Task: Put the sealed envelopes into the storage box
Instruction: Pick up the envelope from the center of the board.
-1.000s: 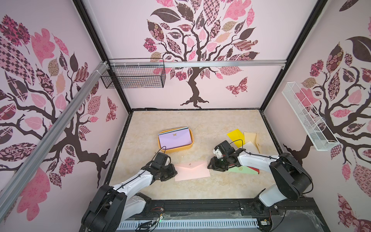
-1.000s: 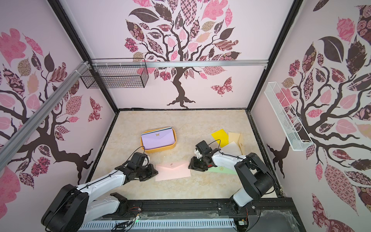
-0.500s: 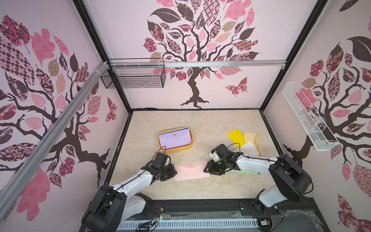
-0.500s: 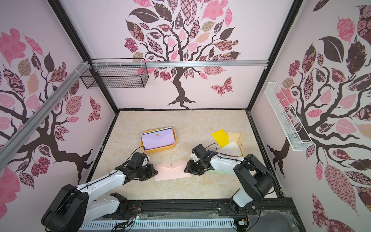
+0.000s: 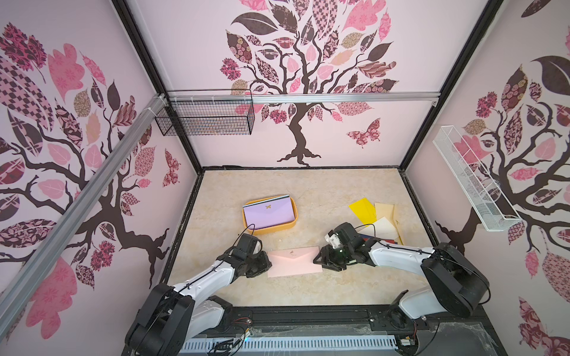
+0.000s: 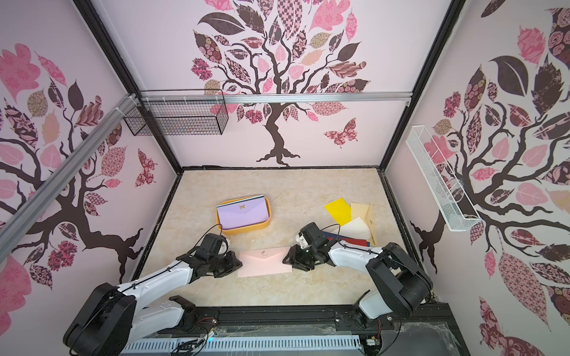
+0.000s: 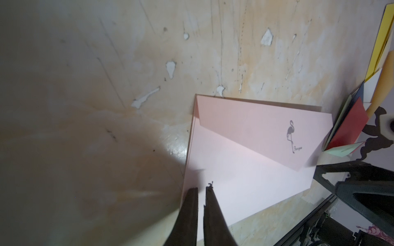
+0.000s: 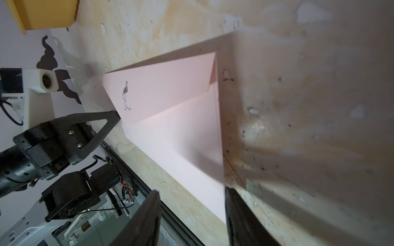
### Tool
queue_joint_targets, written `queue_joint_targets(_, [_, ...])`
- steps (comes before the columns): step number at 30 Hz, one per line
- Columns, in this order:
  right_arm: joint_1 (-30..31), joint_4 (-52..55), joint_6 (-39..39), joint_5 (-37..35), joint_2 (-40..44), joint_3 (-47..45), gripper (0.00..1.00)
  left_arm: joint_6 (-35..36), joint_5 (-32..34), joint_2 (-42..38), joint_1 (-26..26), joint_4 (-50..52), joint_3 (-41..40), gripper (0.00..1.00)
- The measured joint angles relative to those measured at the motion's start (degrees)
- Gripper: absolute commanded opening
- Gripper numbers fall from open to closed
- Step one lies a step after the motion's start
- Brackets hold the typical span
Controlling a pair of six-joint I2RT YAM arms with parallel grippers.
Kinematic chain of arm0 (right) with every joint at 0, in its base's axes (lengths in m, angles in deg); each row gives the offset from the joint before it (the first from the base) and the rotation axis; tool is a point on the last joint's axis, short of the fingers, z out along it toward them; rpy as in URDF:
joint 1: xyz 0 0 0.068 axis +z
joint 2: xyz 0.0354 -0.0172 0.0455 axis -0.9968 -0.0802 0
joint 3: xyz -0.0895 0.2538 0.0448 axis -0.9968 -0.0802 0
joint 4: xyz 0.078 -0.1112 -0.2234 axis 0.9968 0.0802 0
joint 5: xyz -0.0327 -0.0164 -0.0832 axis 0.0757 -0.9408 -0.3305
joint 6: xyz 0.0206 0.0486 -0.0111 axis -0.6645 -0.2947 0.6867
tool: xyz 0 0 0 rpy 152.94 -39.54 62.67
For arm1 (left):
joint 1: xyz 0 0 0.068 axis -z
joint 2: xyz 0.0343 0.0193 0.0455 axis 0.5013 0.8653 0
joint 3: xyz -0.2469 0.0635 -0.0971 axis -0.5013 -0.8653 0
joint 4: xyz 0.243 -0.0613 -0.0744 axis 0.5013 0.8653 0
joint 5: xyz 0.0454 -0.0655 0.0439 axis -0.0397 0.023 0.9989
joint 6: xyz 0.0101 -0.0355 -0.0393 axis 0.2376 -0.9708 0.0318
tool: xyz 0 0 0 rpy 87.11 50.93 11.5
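Flanking the pink envelope (image 5: 294,261) near the table's (image 5: 311,188) front edge, the left gripper (image 5: 268,262) is pressed together, the right gripper (image 5: 317,260) spread.

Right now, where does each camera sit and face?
Both top views: high above the front, looking down on the left arm, right arm, pink envelope and storage box.
Left wrist: rides the left arm, looking past the shut left gripper across the envelope to the right gripper.
Right wrist: rides the right arm, facing back past its open jaws towards the left gripper.
Shared: all four show the envelope.
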Motion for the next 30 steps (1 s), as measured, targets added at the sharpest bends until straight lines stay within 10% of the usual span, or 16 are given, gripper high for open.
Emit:
queue_joint_targets(9, [-2.05,-13.90,-2.89,6.05,3.80,-3.39,0.49,0.11,0.13,0.00,0.04,-0.04,0.00,0.12])
queue_joint_targets(22, [-2.05,-14.16,3.17,8.26,3.72,-2.34,0.09,0.11,0.13,-0.35,0.13,-0.04,-0.02,0.16])
queue_joint_targets(30, [-2.14,-7.41,12.22,6.71,3.82,0.57,0.00,-0.55,0.11,-4.57,0.33,3.89,0.04,0.42])
